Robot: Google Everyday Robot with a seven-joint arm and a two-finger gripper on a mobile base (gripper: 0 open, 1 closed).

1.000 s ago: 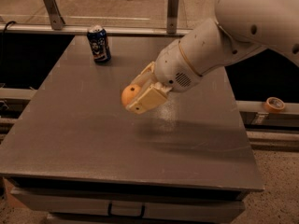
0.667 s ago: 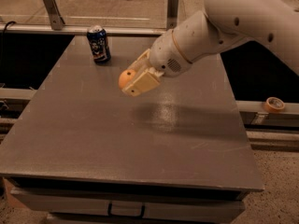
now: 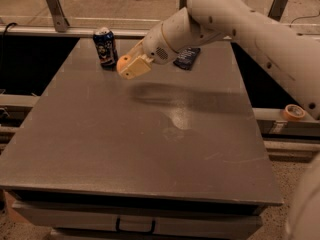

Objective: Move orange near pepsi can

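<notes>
The pepsi can (image 3: 105, 46) stands upright at the far left of the grey table (image 3: 150, 149), dark blue with a silver top. My gripper (image 3: 131, 67) is just right of the can, a little above the table, and is shut on the orange (image 3: 122, 62). Only the left part of the orange shows past the cream fingers (image 3: 136, 69). The orange is very close to the can's right side; I cannot tell if they touch.
A flat dark snack packet (image 3: 187, 57) lies at the far right of the table, partly behind my arm (image 3: 225, 19). A roll of tape (image 3: 294, 112) sits on the rail at right. A metal rail runs behind the table.
My gripper has carried the orange from the table's middle to the back and left, ending right beside the pepsi can. The snack packet has come into view behind the arm.
</notes>
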